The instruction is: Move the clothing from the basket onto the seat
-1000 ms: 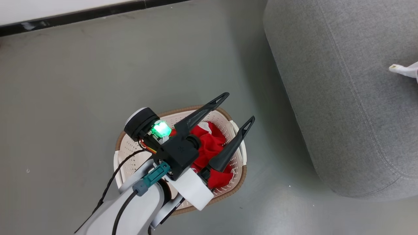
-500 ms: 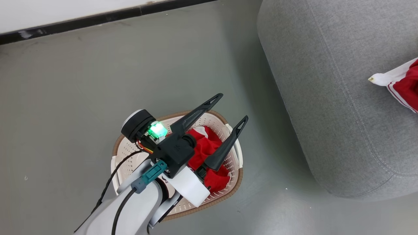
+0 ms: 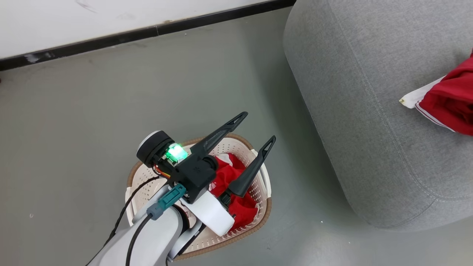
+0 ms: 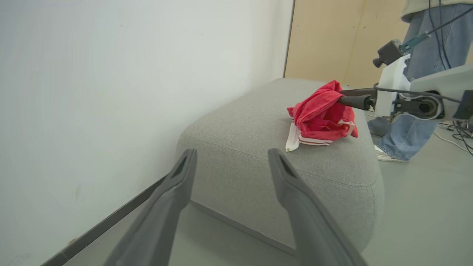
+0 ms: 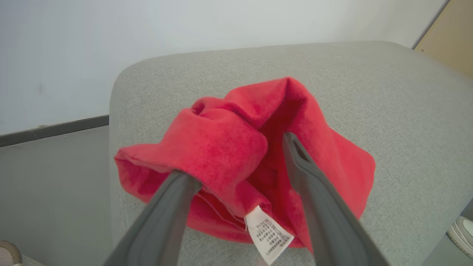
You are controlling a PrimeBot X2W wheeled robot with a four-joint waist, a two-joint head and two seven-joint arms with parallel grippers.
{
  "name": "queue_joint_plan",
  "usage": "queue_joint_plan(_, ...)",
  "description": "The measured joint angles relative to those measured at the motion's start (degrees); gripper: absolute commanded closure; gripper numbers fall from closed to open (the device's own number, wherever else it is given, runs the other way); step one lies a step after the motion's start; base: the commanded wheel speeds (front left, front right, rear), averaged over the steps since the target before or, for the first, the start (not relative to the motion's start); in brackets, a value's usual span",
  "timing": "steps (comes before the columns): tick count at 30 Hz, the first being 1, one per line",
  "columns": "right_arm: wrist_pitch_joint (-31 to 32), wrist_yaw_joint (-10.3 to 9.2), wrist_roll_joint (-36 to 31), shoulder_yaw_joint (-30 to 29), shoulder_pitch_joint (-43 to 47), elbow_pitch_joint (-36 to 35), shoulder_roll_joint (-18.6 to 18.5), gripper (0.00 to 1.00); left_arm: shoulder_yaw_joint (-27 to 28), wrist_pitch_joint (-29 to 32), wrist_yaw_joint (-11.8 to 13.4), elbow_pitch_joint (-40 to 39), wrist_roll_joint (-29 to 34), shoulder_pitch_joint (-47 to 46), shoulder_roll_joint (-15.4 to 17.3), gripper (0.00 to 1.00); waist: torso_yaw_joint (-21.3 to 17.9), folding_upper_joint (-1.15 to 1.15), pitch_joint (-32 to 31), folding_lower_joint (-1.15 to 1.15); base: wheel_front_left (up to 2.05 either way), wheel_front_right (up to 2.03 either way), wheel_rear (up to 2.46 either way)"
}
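The cream basket [image 3: 145, 176] stands on the floor under my left arm, with red clothing [image 3: 226, 174] bunched inside it. My left gripper [image 3: 257, 127] hovers above the basket, open and empty, and its fingers [image 4: 295, 192] point towards the grey seat [image 4: 258, 147]. One red garment [image 4: 321, 114] with white trim lies on the seat [image 3: 369, 129]. My right gripper [image 5: 236, 155] is at that garment [image 5: 229, 147] with its fingers spread apart. A fold drapes over the left fingertip, and a white tag [image 5: 268, 234] hangs near the front.
A person in jeans [image 4: 417, 92] stands behind the seat, a shoe [image 5: 462, 231] beside it. A white wall with a dark skirting [image 3: 147, 31] runs along the far side. Grey floor lies between the basket and the seat.
The head camera has shifted, so the whole picture moved. More of the red garment now shows at the right edge, lying further onto the seat. My left gripper stays open over the basket.
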Motion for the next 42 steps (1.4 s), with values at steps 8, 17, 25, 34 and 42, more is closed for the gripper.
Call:
queue_joint_plan(8,-0.4,0.00,0.0,2.3,1.6,-2.4,0.5,0.00,0.3,-0.6,0.0,1.0,-0.4,0.4,-0.2,0.00,-0.9,0.00,-1.7,0.00,0.00,0.00,0.00)
queue_joint_plan(17,-0.7,0.00,0.0,2.5,4.4,-6.7,1.5,0.00,1.0,-1.1,0.2,1.8,-0.6,1.7,-0.3,0.00,-1.7,0.00,-3.6,0.00,0.00,0.00,0.00)
queue_joint_plan(25,-0.8,0.00,0.0,3.1,5.3,-11.9,1.9,0.00,2.8,-1.8,1.4,3.2,-2.1,3.4,-0.3,0.00,-1.7,0.00,-5.8,0.00,0.00,0.00,0.00)
queue_joint_plan(34,-0.9,0.00,-1.5,5.1,5.3,-17.7,5.1,0.00,5.4,-2.3,3.5,5.0,-3.2,6.4,-0.2,0.00,-0.4,0.00,-8.5,0.00,0.00,0.00,0.00)
queue_joint_plan(42,-0.9,0.00,-2.8,6.6,5.3,-20.2,7.7,0.00,8.2,-2.6,5.8,6.1,-4.2,10.3,-0.1,0.00,1.7,0.00,-10.9,0.00,0.00,0.00,0.00)
